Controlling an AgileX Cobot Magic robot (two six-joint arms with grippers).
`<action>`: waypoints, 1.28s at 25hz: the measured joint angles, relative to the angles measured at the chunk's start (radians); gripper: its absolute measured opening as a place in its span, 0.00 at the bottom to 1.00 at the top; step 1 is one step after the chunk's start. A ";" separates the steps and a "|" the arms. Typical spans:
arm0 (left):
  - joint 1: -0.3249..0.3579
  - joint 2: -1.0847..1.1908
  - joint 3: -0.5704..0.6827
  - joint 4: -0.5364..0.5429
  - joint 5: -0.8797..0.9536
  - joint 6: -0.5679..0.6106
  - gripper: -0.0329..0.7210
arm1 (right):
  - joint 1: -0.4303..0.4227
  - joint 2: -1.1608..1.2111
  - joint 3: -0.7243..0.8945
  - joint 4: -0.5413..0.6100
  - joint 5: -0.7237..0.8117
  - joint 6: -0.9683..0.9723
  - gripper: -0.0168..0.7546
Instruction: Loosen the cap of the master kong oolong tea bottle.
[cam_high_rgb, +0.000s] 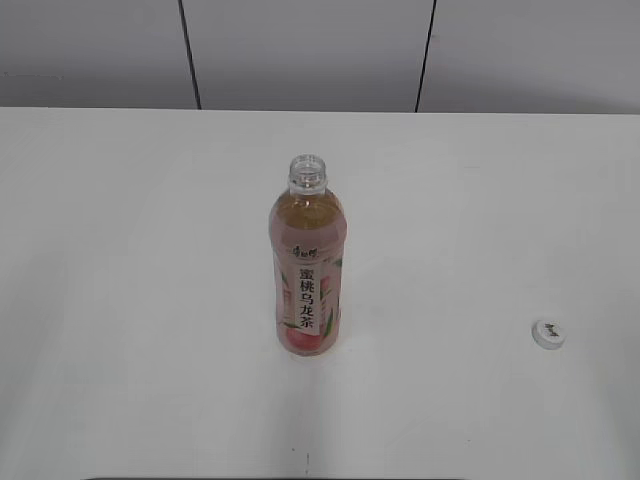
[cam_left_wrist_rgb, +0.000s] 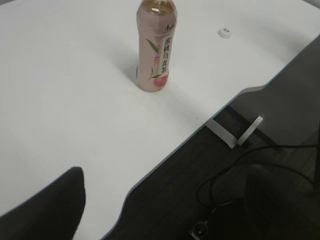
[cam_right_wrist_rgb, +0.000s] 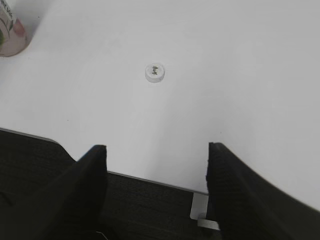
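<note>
The master kong oolong tea bottle (cam_high_rgb: 307, 265) stands upright mid-table, with amber tea, a pink peach label and a bare, open neck (cam_high_rgb: 308, 172). The white cap (cam_high_rgb: 547, 334) lies flat on the table, far to the bottle's right. In the left wrist view the bottle (cam_left_wrist_rgb: 156, 50) and the cap (cam_left_wrist_rgb: 225, 33) sit far ahead. My left gripper (cam_left_wrist_rgb: 167, 170) hangs open over the table's front edge, holding nothing. My right gripper (cam_right_wrist_rgb: 157, 146) is open and empty at the front edge, with the cap (cam_right_wrist_rgb: 155, 72) ahead of it and the bottle's base (cam_right_wrist_rgb: 10, 30) at top left. Neither gripper shows in the exterior view.
The white table (cam_high_rgb: 120, 250) carries only the bottle and the cap. Its curved front edge (cam_left_wrist_rgb: 165, 157) drops to a dark floor with black cables (cam_left_wrist_rgb: 235, 170). A white bracket (cam_left_wrist_rgb: 240, 135) sits under the edge. A grey panelled wall (cam_high_rgb: 300, 50) stands behind.
</note>
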 joint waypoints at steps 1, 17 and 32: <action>0.000 -0.007 0.025 0.000 -0.017 0.003 0.82 | 0.000 0.000 0.000 0.000 0.000 0.000 0.64; 0.000 -0.010 0.058 0.003 -0.085 0.026 0.82 | 0.000 0.000 0.000 0.000 -0.002 0.000 0.64; 0.373 -0.044 0.058 0.003 -0.085 0.027 0.82 | -0.102 -0.078 0.000 0.000 -0.004 0.000 0.64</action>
